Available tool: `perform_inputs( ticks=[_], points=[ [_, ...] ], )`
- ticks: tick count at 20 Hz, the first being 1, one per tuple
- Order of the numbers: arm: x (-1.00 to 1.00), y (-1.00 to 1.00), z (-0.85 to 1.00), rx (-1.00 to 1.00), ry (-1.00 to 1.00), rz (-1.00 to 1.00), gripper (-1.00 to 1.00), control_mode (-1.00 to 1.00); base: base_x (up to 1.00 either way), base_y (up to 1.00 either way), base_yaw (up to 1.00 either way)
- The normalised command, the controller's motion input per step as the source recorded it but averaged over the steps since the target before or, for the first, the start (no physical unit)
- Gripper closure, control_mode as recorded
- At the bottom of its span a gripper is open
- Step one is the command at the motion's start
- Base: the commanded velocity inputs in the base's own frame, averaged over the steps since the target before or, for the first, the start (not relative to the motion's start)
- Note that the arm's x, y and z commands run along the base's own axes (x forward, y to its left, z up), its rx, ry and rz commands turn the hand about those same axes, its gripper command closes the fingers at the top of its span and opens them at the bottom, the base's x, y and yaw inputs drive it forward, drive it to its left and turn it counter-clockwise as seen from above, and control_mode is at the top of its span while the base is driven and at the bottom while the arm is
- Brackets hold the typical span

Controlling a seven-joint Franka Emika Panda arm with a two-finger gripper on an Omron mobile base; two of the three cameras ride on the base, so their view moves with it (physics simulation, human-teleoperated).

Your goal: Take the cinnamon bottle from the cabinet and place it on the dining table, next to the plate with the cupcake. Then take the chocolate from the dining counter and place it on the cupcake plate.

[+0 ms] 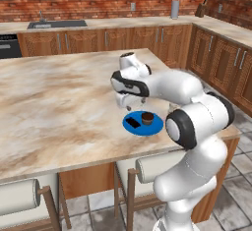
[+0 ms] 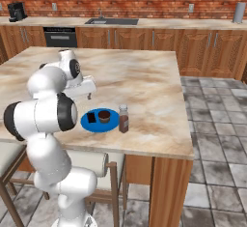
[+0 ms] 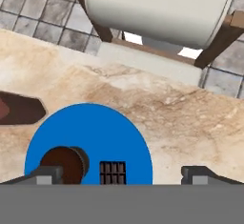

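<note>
Blue plate (image 3: 90,132) carries chocolate (image 3: 113,172) beside cupcake (image 3: 64,163); gripper (image 3: 121,174) directly above chocolate, jaws wide, empty; cinnamon bottle (image 2: 124,119) just beside plate.

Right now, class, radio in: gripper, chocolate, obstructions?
Gripper open above round blue plate. Dark chocolate square on plate beside brown cupcake. Cinnamon bottle alongside. Nothing obstructing.

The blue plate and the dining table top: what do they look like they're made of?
Blue plate: probably glazed ceramic or plastic; its colour is flat, uniform and unpatterned, so either fits. Dining table top: looks like polished marble or similar stone, with cloudy beige and brown veining and a pale sheen.
</note>
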Motion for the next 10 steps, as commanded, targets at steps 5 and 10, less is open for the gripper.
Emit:
perform_inputs(
  ticks=[5,10],
  points=[
    [-0.95,-0.19,0.53,0.05,-0.25,0.03,-1.00,-1.00,0.00,0.00,0.00],
    [-1.00,-0.21,0.48,0.08,-0.22,0.04,-1.00,-1.00,0.00,0.00,0.00]
  ],
)
